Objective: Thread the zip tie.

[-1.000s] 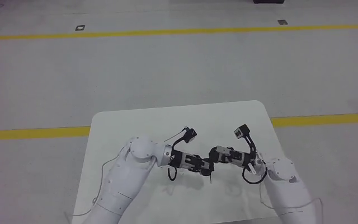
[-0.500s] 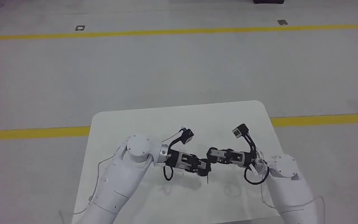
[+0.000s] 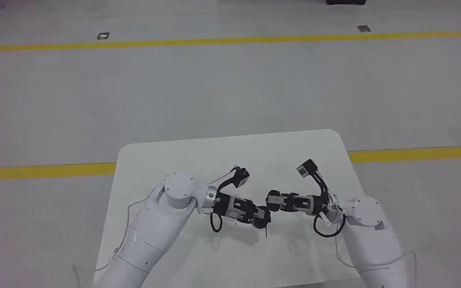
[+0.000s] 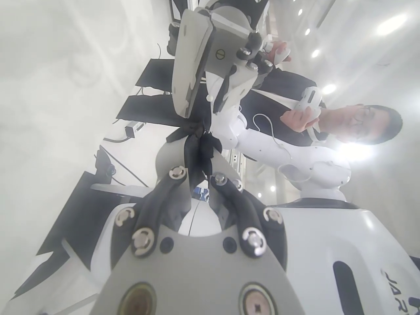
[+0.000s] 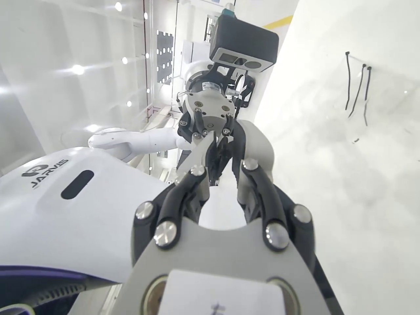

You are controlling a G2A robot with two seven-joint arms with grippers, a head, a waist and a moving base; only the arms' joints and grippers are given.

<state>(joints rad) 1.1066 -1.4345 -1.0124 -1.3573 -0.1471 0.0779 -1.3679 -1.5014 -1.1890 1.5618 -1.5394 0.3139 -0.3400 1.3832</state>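
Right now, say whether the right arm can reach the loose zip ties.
Probably yes: the loose zip ties lie bare on the table, nothing over them. But the right tool sits tip to tip with the left tool and likely must back off first.

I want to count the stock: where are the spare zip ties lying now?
In the right wrist view, three black spare zip ties lie side by side on the white table, with a small dark scrap near their tail ends.
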